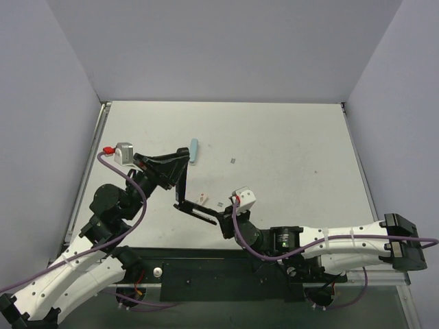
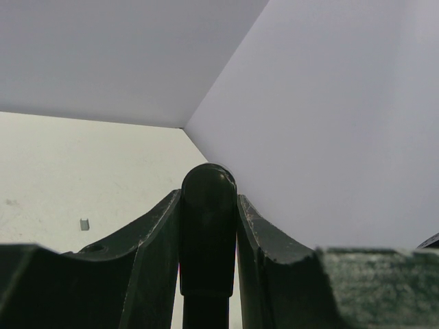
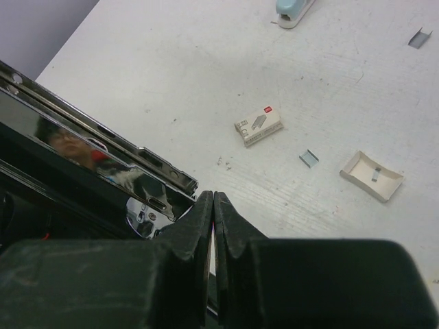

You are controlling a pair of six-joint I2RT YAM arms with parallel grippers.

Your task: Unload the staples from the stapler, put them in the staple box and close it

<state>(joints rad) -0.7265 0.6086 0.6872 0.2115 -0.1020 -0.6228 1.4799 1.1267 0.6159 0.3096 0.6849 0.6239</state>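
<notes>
- Right fingers [image 3: 195, 226], lower centre of right wrist view: pressed tip to tip, just beside the silvery rail of the stapler [image 3: 103, 161].
- Left fingers [image 2: 147, 260]: clamped on the stapler's rounded black arm end.
- Top view: stapler left of centre in the air above the bench [image 1: 288, 144], spread in a V.
- Small white staple box [image 3: 258, 125]: red mark on label, writing too small to read; cream tray [image 3: 371, 175] and loose staple [image 3: 309, 158] nearby.

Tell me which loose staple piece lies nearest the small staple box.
The grey staple piece lying between the staple box and the open beige tray. A second piece sits inside that tray, and a third piece is far off.
</notes>
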